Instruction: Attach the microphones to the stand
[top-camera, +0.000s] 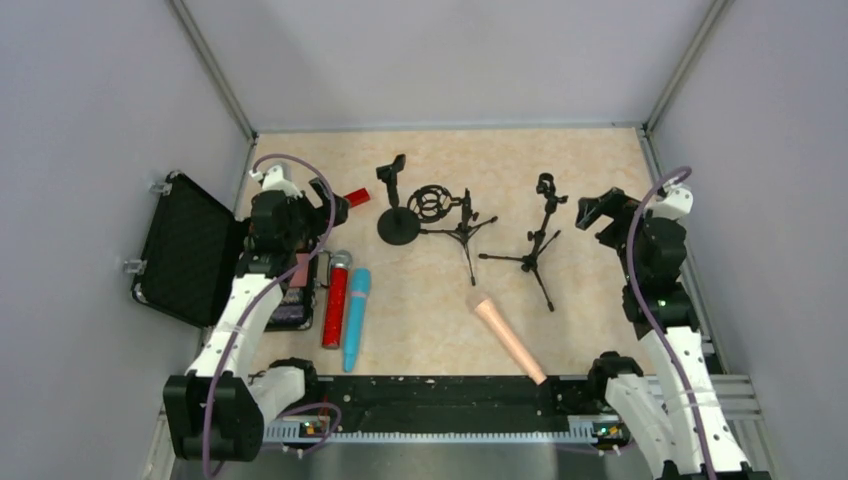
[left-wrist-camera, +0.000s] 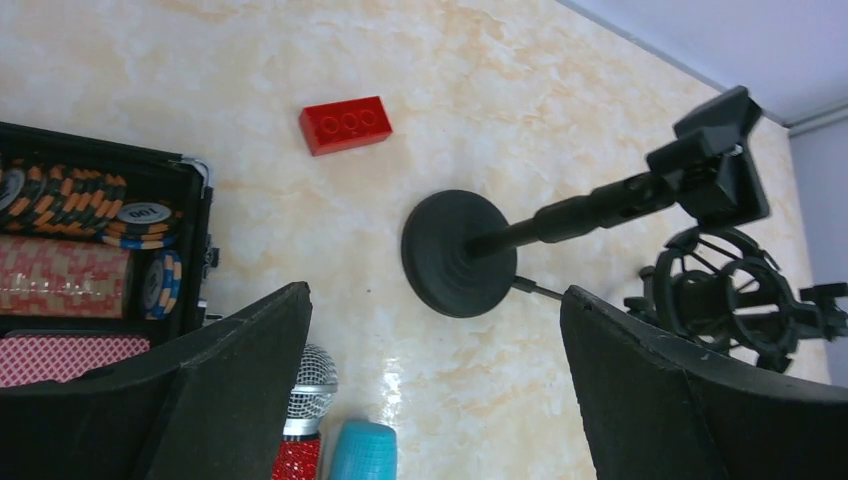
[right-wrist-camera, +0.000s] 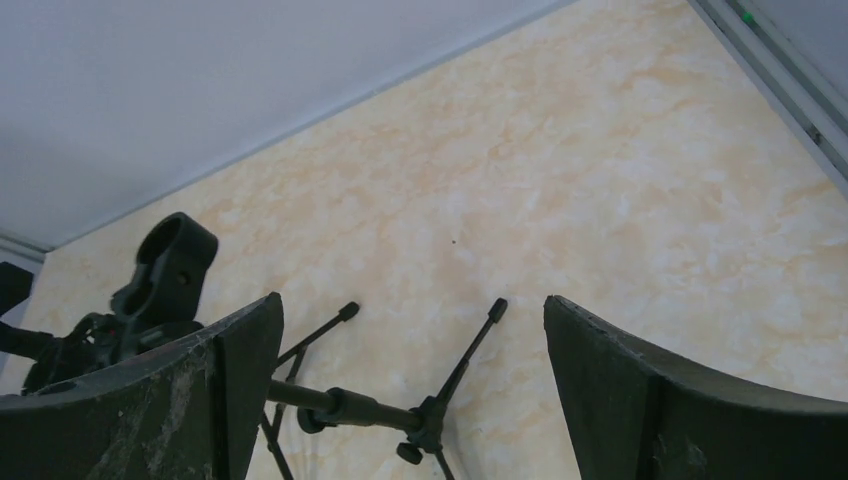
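My left pincer (left-wrist-camera: 435, 292) and right pincer (right-wrist-camera: 412, 300) both gape wide, empty. Red microphone (top-camera: 335, 300) and cyan microphone (top-camera: 355, 318) lie parallel on the worktop (top-camera: 580, 160), just nearward of the left pincer, heads away; peach microphone (top-camera: 510, 340) lies diagonally, nearer the right pincer

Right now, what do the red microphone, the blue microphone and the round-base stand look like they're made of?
Red microphone: sparkly, glitter-coated body, with a shiny silver wire-mesh head, probably metal.
Blue microphone: flat blue with a pinkish band below the head and a finely textured top, likely matte plastic or foam.
Round-base stand: matte black with faint rings on the base. It could be painted metal or plastic, and I can't tell which.
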